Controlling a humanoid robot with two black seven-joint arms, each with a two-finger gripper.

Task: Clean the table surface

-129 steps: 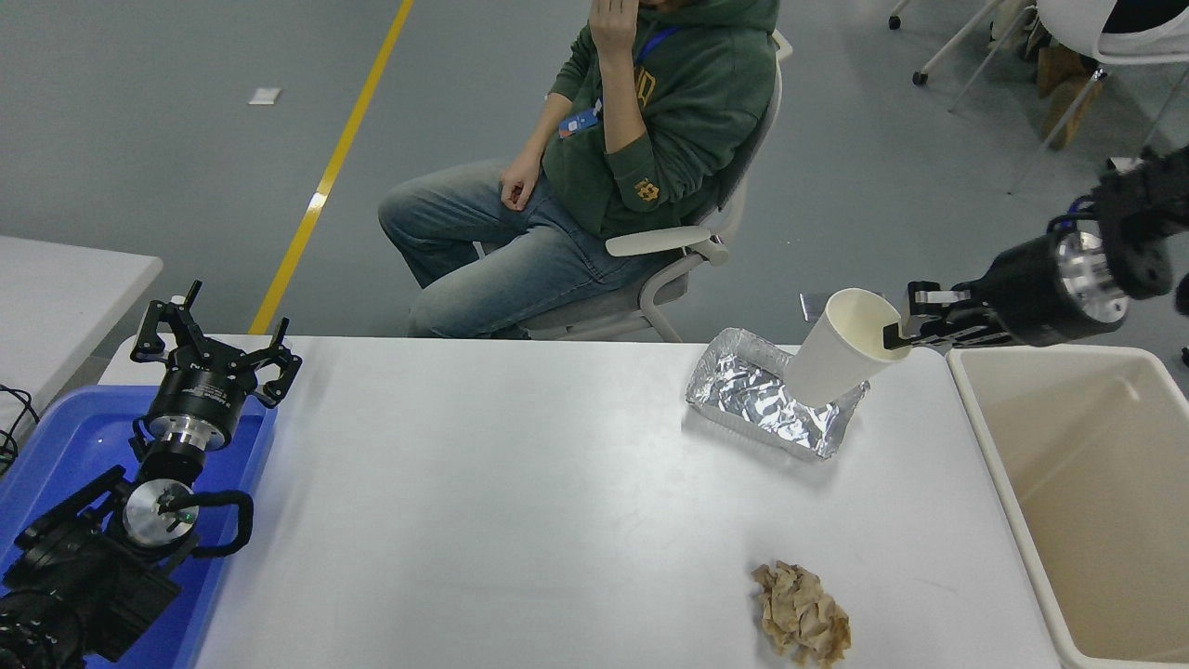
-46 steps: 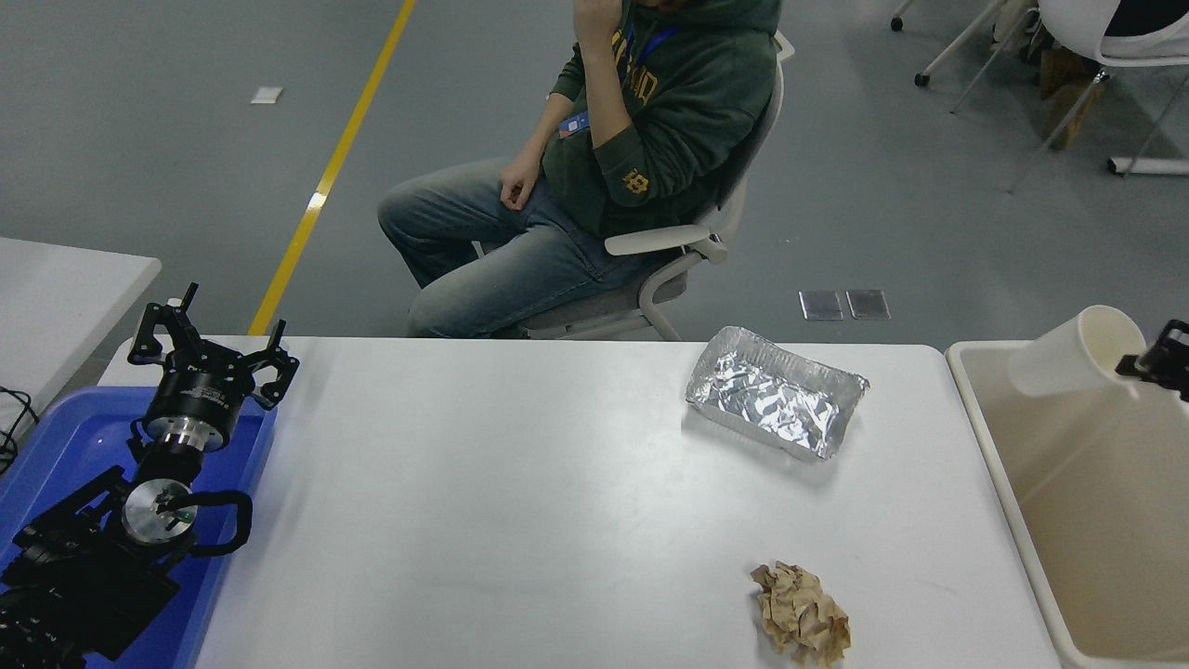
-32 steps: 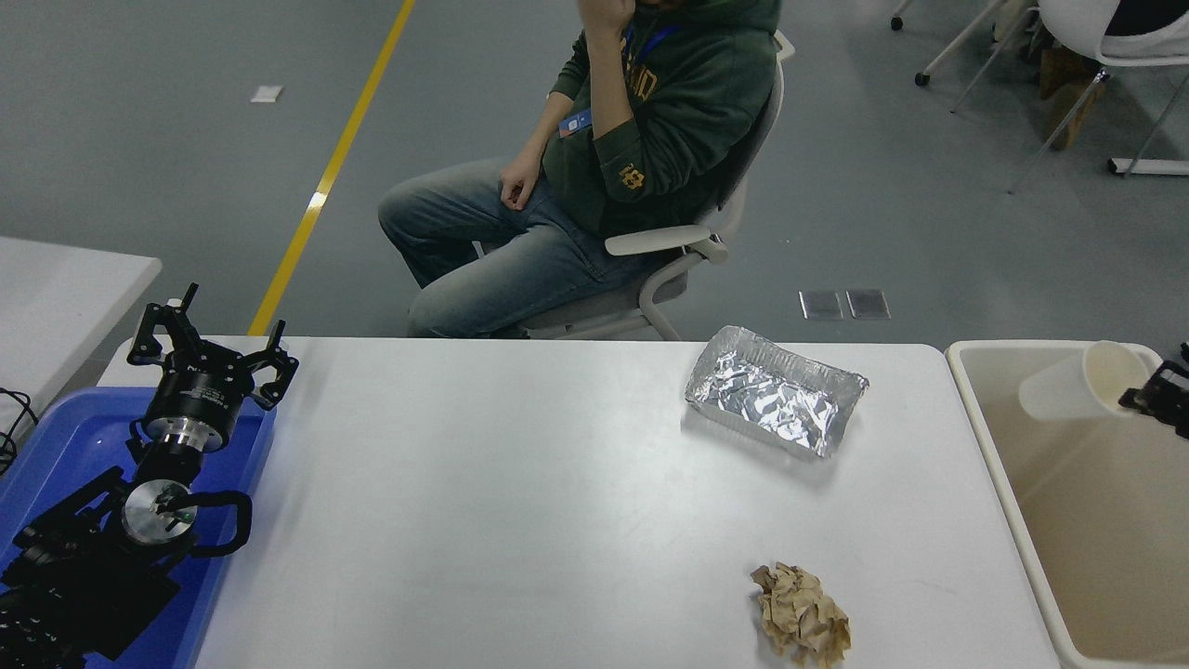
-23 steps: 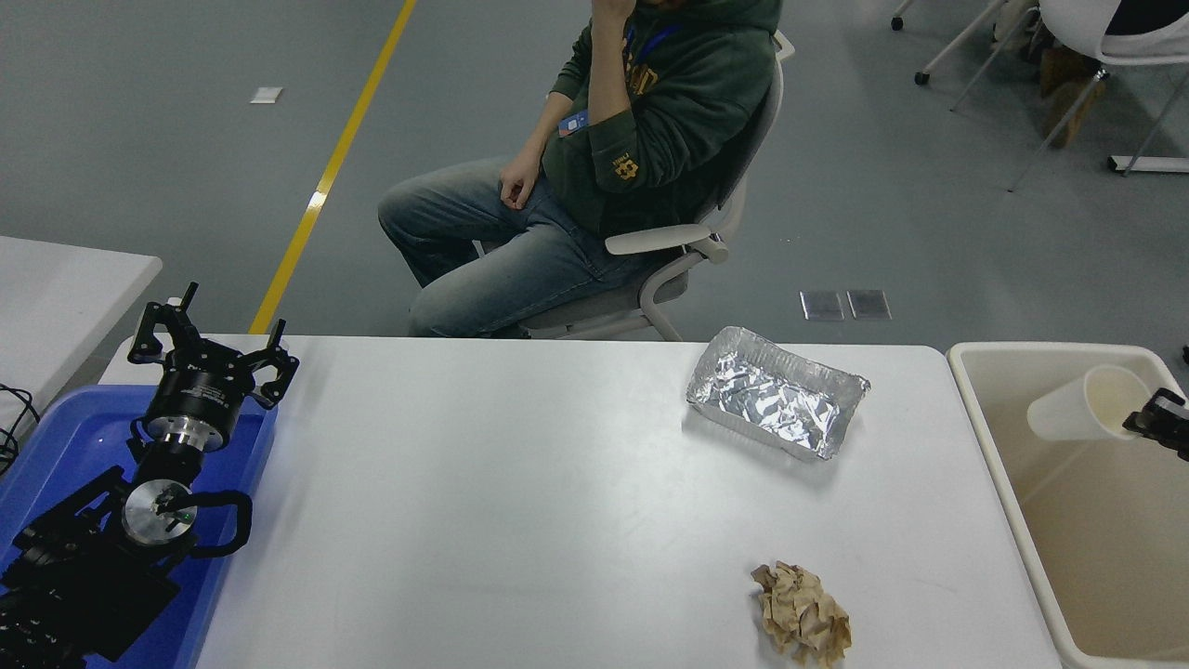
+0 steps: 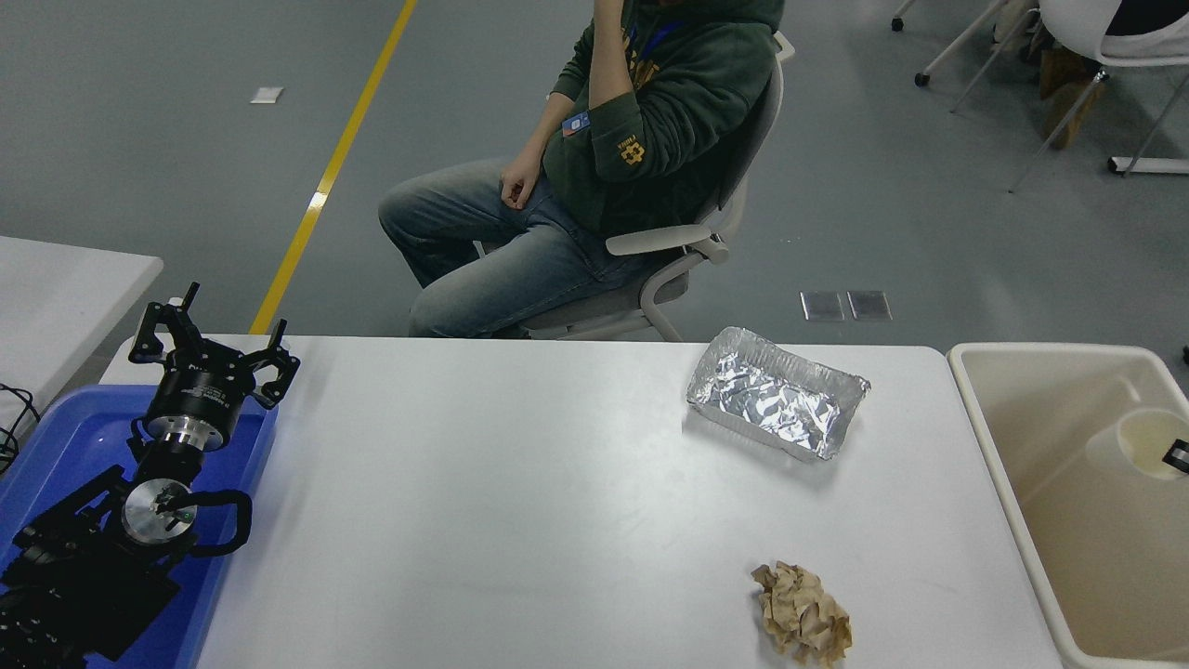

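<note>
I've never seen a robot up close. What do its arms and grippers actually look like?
The left arm is matte black with chunky joints, a shiny silver ring, a round silver cap and a looping black cable. Its left gripper has thin, black, claw-like fingers. Only a black sliver of the right gripper shows at the edge.

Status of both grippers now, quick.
Left gripper: open, empty, parked above the blue tray.
Right gripper: barely in view at the paper cup inside the bin; state cannot be told.
</note>
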